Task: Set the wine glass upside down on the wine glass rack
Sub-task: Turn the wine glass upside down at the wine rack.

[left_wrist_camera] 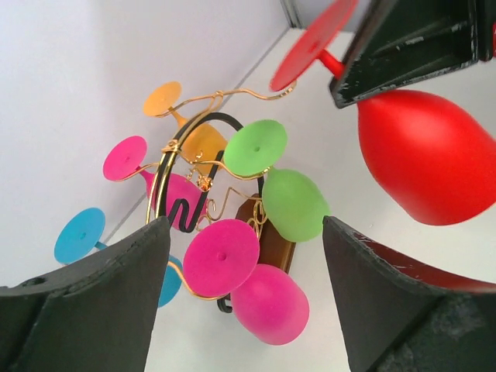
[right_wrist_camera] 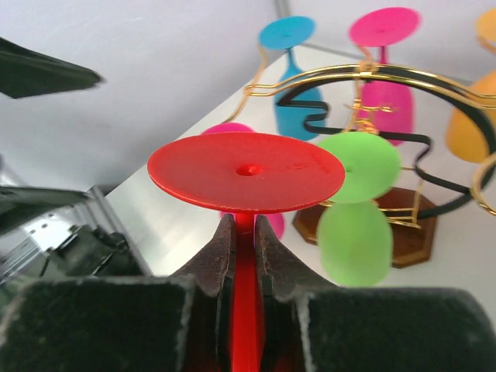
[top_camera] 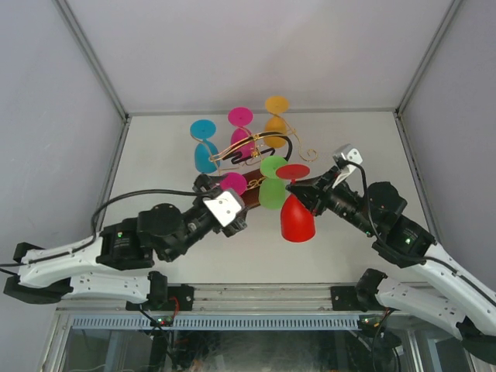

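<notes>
Right tool (right_wrist_camera: 244, 232) grips red plastic wine glass (right_wrist_camera: 246, 170) by its stem; left tool (left_wrist_camera: 244, 260) apart, empty; slide stem slowly onto gold wire rack (right_wrist_camera: 415, 236).

White table (top_camera: 372, 139) (3 pale walls (top_camera: 256, 46))

White table (top_camera: 155, 155), flat matte top, boxed in by pale grey walls (top_camera: 70, 116) on the left, back and right, with metal frame strips in the corners. 1 thing stands directly on it: the wine glass rack (top_camera: 267, 139), about mid-table, slightly toward the back. It meets the table through its base (right_wrist_camera: 411, 232), dark brown wood, octagonal, sitting flat, rack upright. Gold wire and black band rise off that base, clear of the surface. Silver metal rail (top_camera: 263, 293) runs along the near edge. Black cable (top_camera: 132, 198) arcs over the left side of the table; touching or not, can't tell.
</notes>
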`<control>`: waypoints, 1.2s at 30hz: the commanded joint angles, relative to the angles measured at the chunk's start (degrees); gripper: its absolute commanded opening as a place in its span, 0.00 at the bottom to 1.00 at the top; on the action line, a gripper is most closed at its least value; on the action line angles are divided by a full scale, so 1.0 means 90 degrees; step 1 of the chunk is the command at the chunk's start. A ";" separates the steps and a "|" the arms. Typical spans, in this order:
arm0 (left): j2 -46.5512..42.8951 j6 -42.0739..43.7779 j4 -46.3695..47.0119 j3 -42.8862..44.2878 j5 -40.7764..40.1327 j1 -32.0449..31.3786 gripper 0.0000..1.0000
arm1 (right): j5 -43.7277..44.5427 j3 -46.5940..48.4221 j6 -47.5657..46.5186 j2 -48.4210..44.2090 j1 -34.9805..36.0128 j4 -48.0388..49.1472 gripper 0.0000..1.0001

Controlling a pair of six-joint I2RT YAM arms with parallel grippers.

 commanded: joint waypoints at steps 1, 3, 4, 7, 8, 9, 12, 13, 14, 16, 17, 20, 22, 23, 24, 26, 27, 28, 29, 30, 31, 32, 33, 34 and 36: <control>-0.0421 -0.0468 0.0440 0.0027 -0.0197 0.0015 0.85 | 0.0533 -0.0398 -0.0132 -0.0427 -0.0377 0.0756 0.00; -0.0484 -0.0713 0.0357 0.0038 0.0043 0.0251 0.86 | 0.0358 -0.0559 -0.0190 -0.0581 -0.0611 0.0881 0.00; -0.0505 -0.0934 0.0268 0.0068 0.0337 0.0499 0.86 | 0.0262 -0.0600 -0.0247 -0.0625 -0.0720 0.0901 0.00; -0.0607 -0.1552 0.0120 0.0120 0.1145 0.1387 0.86 | 0.0267 -0.0729 -0.0491 -0.0826 -0.0984 0.0932 0.00; -0.0628 -0.1700 0.0032 0.0145 0.1290 0.1604 0.86 | 0.0325 -0.0808 -0.0608 -0.0920 -0.1062 0.0969 0.00; -0.0637 -0.1819 -0.0052 0.0177 0.1452 0.1800 0.87 | 0.0413 -0.0881 -0.0747 -0.1038 -0.1176 0.1006 0.00; -0.0783 -0.2028 -0.0107 0.0073 0.1834 0.2237 0.88 | 0.0997 -0.1116 -0.1116 -0.1284 -0.1436 0.0958 0.00; -0.0867 -0.2096 -0.0096 -0.0028 0.1961 0.2403 0.88 | 0.1118 -0.1175 -0.1258 -0.1329 -0.1569 0.0936 0.00; -0.0935 -0.2224 -0.0107 -0.0134 0.2098 0.2574 0.89 | 0.1190 -0.1245 -0.1396 -0.1375 -0.1719 0.0961 0.00; -0.1067 -0.2419 -0.0168 -0.0341 0.2333 0.2938 0.89 | 0.1136 -0.1461 -0.1522 -0.1422 -0.2083 0.1129 0.00; -0.1138 -0.2512 -0.0226 -0.0425 0.2403 0.3107 0.89 | 0.1050 -0.1561 -0.1483 -0.1400 -0.2294 0.1250 0.00; -0.1358 -0.2694 -0.0374 -0.0697 0.2408 0.3486 0.89 | 0.0755 -0.1655 -0.1079 -0.1183 -0.2924 0.1365 0.01; -0.1499 -0.2789 -0.0534 -0.0837 0.2372 0.3673 0.89 | 0.0396 -0.1655 -0.1025 -0.0882 -0.3350 0.1311 0.02; -0.1558 -0.2816 -0.0618 -0.0883 0.2344 0.3730 0.89 | 0.0208 -0.1651 -0.0957 -0.0706 -0.3586 0.1275 0.02; -0.1601 -0.2829 -0.0721 -0.0926 0.2332 0.3756 0.89 | -0.0091 -0.1647 -0.0842 -0.0534 -0.4018 0.1250 0.00; -0.1715 -0.2845 -0.0904 -0.1040 0.2325 0.3770 0.87 | -0.0834 -0.1647 -0.0422 -0.0188 -0.4757 0.1266 0.00; -0.1775 -0.2876 -0.0946 -0.1119 0.2294 0.3773 0.87 | -0.1261 -0.1647 -0.0149 0.0013 -0.5155 0.1297 0.00; -0.1848 -0.2900 -0.0978 -0.1195 0.2267 0.3773 0.87 | -0.1610 -0.1629 0.0179 0.0183 -0.5525 0.1308 0.00; -0.1922 -0.2924 -0.1017 -0.1268 0.2219 0.3773 0.87 | -0.2012 -0.1622 0.0470 0.0381 -0.5841 0.1351 0.00; -0.1969 -0.2946 -0.1053 -0.1331 0.2177 0.3773 0.86 | -0.2436 -0.1618 0.0618 0.0623 -0.6136 0.1459 0.00; -0.2014 -0.2959 -0.1070 -0.1382 0.2144 0.3773 0.85 | -0.2855 -0.1605 0.0647 0.0806 -0.6347 0.1589 0.00; -0.2037 -0.2988 -0.1104 -0.1448 0.2118 0.3773 0.84 | -0.3258 -0.1568 0.0661 0.0971 -0.6485 0.1709 0.00; -0.2046 -0.3023 -0.1131 -0.1489 0.2119 0.3773 0.83 | -0.3383 -0.1526 0.0653 0.1124 -0.6576 0.1778 0.00; -0.2065 -0.3055 -0.1135 -0.1539 0.2139 0.3773 0.83 | -0.3392 -0.1496 0.0631 0.1234 -0.6617 0.1865 0.00; -0.2105 -0.3132 -0.1109 -0.1649 0.2176 0.3773 0.82 | -0.3386 -0.1498 0.0516 0.1361 -0.6631 0.2116 0.00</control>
